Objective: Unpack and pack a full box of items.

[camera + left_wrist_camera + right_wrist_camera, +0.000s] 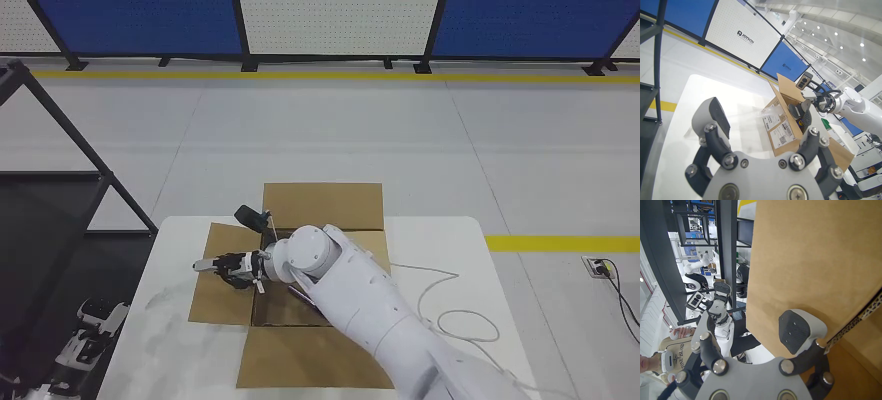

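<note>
1. Right gripper (pixel 749 325): fingers spread wide, holding nothing. One dimpled black rubber pad (pixel 794 331) sits over the box's left flap (pixel 810 266), the other finger is off the flap's edge. Can't tell if they touch.
2. Left gripper (pixel 762 111): also wide open and empty, just off the table's (pixel 440 240) left edge.
3. Box (pixel 325 205): brown corrugated cardboard, mid-table, flaps open outward, printed labels on one wall.
4. Crinkled clear plastic (pixel 769 110) lies beside the box, and a white cable (pixel 450 300) loops near the right edge.
5. The right arm covers most of the box opening.
</note>
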### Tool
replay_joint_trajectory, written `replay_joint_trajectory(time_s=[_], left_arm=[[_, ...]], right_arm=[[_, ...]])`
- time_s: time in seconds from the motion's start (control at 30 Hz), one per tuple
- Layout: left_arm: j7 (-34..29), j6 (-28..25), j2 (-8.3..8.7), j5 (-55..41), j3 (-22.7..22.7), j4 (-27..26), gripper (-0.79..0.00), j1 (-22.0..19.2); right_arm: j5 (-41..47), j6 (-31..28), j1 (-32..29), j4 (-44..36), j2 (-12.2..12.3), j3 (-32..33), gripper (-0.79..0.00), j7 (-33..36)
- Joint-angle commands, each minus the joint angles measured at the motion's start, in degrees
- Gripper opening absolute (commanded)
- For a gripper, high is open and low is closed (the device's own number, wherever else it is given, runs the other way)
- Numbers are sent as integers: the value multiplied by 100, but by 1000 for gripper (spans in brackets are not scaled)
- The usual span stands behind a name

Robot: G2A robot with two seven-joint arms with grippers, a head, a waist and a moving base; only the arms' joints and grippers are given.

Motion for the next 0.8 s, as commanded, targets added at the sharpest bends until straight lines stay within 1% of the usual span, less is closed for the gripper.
replay_joint_trajectory(time_s=[0.0,0.13,0.37,0.6,0.77], left_arm=[[0,0,0,0,0,0,0,0],[0,0,0,0,0,0,0,0],[0,0,0,0,0,0,0,0],[0,0,0,0,0,0,0,0],[0,0,0,0,0,0,0,0]], right_arm=[[-15,-22,10,28,-12,34,0,-14],[43,-230,26,50,-12,145,0,-8],[180,-847,25,9,44,397,0,18],[368,-1483,-24,-114,162,703,0,146],[474,-1753,-64,-178,273,921,0,305]])
